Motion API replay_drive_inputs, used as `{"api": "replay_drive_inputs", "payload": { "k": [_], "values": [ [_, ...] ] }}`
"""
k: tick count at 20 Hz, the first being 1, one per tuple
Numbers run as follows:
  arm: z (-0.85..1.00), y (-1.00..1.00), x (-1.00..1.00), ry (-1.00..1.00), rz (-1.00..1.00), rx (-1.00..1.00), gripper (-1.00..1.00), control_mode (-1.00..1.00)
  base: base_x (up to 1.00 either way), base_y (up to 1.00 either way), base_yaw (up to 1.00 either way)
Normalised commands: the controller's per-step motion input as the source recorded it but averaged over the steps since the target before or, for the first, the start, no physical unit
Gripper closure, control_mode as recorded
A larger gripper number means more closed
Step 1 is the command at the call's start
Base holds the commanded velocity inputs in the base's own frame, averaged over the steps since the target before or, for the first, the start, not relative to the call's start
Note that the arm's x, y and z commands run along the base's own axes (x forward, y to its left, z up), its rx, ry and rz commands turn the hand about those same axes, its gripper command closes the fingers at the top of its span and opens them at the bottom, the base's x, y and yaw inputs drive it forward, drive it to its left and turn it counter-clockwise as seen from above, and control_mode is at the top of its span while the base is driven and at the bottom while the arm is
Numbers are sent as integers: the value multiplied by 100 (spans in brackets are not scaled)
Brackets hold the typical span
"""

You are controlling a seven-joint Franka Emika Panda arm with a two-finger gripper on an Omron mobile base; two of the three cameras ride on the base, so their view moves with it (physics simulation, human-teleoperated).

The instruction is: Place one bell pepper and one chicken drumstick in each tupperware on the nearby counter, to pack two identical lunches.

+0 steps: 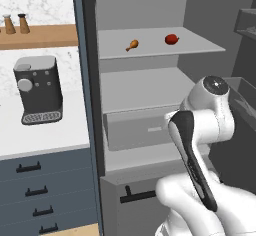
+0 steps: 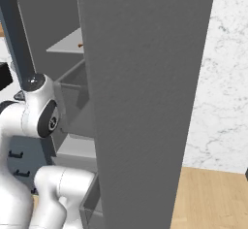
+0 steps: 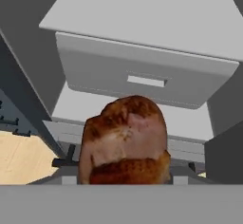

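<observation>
Drumstick in hand: in the hand view we see a browned chicken drumstick (image 3: pixel 126 140) filling the space where the finger tips would rise, so we judge the end effector is grasping it; the tips themselves are hidden behind the meat.
Fridge shelf: a second drumstick (image 1: pixel 132 44) and a red bell pepper (image 1: pixel 171 39) lie well apart on the upper shelf (image 1: pixel 150 47) of the open fridge, pepper to the right.
Drawer: a grey fridge drawer (image 3: pixel 142 73) sits beyond the held drumstick.
Worktop: the white worktop (image 1: pixel 45 135) lies to the left, carrying a coffee machine (image 1: pixel 37 90).
Handling: we expect the drumstick to be light, firm, lumpy and somewhat greasy; we would hold across the thick meaty end.
Risk: it may twist in the grip during transport.
</observation>
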Motion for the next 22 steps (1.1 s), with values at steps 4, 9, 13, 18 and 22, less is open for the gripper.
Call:
{"api": "replay_drive_inputs", "payload": {
  "k": [4,9,13,18,22],
  "values": [
    [30,0,-100,-13,0,0,100,-100,0,0,0],
    [0,0,0,0,0,0,100,100,-99,26,6],
    [0,0,0,0,0,0,100,100,-38,96,11],
    [0,0,0,0,0,0,100,100,12,100,4],
    [0,0,0,0,0,0,100,100,60,100,0]
  ]
}}
